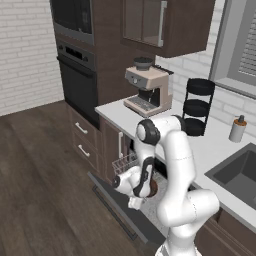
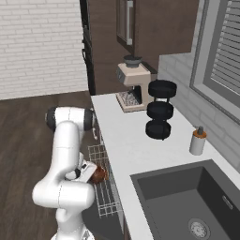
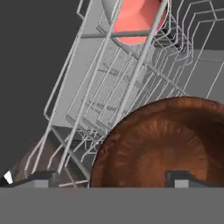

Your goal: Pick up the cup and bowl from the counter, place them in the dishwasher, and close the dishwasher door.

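The reddish-brown bowl sits in the dishwasher's white wire rack, right under my hand. My gripper is open: its fingers stand wide apart, one over the bowl's inside and one well outside its rim. Deeper in the rack lies the cup, salmon top facing the camera. From the left base view the bowl shows beside my lowered gripper, above the dropped-open dishwasher door. The right base view has the bowl in the rack below the counter.
On the counter stand a coffee machine, a black three-tier rack and a soap dispenser, with the sink at the right. A black wall oven and drawers are at the left.
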Motion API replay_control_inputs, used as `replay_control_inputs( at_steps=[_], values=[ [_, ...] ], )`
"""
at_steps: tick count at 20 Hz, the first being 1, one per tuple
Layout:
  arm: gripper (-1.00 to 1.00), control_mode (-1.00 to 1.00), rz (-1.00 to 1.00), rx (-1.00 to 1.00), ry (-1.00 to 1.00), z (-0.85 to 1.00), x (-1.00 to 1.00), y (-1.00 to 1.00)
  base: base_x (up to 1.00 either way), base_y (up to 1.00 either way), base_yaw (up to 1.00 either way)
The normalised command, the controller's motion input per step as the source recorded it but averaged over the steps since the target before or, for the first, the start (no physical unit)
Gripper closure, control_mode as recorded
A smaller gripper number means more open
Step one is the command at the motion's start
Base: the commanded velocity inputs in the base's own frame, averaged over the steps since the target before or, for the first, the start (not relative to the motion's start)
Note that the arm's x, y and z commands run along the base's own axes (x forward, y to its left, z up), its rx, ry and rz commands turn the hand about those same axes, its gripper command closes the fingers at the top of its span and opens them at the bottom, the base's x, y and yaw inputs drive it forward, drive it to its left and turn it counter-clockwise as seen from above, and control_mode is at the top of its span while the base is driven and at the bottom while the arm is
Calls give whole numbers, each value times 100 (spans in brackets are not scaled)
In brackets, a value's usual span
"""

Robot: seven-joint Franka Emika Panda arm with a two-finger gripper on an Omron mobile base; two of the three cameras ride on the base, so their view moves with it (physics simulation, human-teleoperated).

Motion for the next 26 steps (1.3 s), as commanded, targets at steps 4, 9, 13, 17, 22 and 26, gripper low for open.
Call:
replay_control_inputs(
  at_steps=[4,9,13,17,22,26],
  values=[
    [-100,-100,0,1,29,51,3,-69,0,0,0],
    [-100,-100,0,0,15,47,-40,5,0,0,0],
    [-100,-100,-4,4,-4,94,-88,25,0,0,0],
    [-100,-100,-23,22,-7,83,-93,1,0,0,0],
    [-100,-100,-31,26,-14,80,-80,42,0,0,0],
    [-100,-100,-21,9,-4,81,-5,75,0,0,0]
  ],
)
